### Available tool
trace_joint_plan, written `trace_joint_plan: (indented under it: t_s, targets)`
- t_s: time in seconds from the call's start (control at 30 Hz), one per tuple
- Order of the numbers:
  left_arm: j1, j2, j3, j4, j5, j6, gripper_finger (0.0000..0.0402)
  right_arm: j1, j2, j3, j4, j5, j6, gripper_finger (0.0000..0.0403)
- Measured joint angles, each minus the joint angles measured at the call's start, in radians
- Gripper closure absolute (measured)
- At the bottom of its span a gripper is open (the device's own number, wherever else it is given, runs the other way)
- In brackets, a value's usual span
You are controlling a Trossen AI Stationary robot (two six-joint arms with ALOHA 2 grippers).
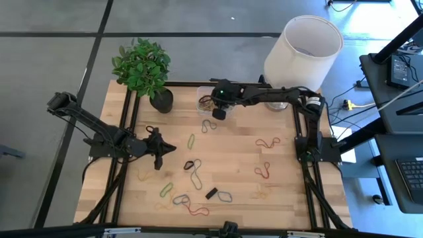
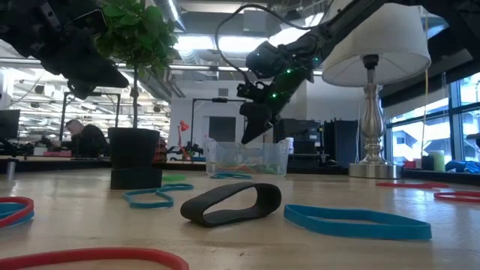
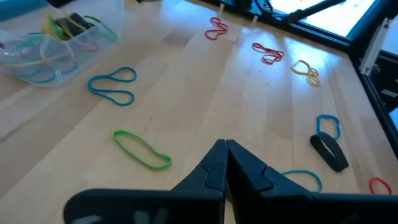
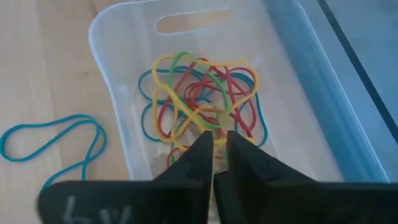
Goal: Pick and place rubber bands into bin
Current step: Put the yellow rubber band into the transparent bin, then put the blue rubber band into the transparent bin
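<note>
The clear bin [image 4: 118, 74] stands at the table's far edge [image 1: 206, 100] and holds a tangle of red, yellow, green and blue rubber bands [image 4: 202, 99]. My right gripper [image 4: 217, 146] points down into the bin [image 2: 246, 157] from above, its fingertips a narrow gap apart just over the tangle. More rubber bands lie flat on the table: blue [image 1: 209, 125], green [image 1: 191, 140], red [image 1: 267, 142], black [image 2: 231, 204]. My left gripper [image 3: 225, 144] is shut on nothing above the table's left half [image 1: 162, 151]. My right gripper slants down into the bin from above. A yellow strand [image 4: 219, 138] of the tangle shows at the narrow gap between its fingertips. Whether the fingers touch it, I cannot tell.
A potted plant [image 1: 160, 99] stands left of the bin and a white-shaded lamp [image 1: 303, 49] to its right, its base [image 2: 369, 169] on the table. A wide black rubber band lies near the front edge among loose bands.
</note>
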Motion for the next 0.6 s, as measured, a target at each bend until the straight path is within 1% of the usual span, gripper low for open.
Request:
trace_joint_plan:
  t_s: [0.2, 0.37, 0.47, 0.6]
  targets:
    - [0.000, 0.000, 0.000, 0.000, -0.069, 0.000, 0.0400, 0.000, 0.000, 0.010, -0.026, 0.000, 0.004, 0.0314]
    - [0.000, 0.000, 0.000, 0.000, -0.071, 0.000, 0.0400, 0.000, 0.000, 0.107, -0.192, 0.000, 0.036, 0.0301]
    - [0.000, 0.000, 0.000, 0.000, -0.071, 0.000, 0.0400, 0.003, 0.000, 0.196, -0.314, -0.005, 0.054, 0.0300]
    - [0.000, 0.000, 0.000, 0.000, -0.037, 0.000, 0.0400, 0.036, -0.002, 0.305, -0.460, -0.056, 0.140, 0.0306]
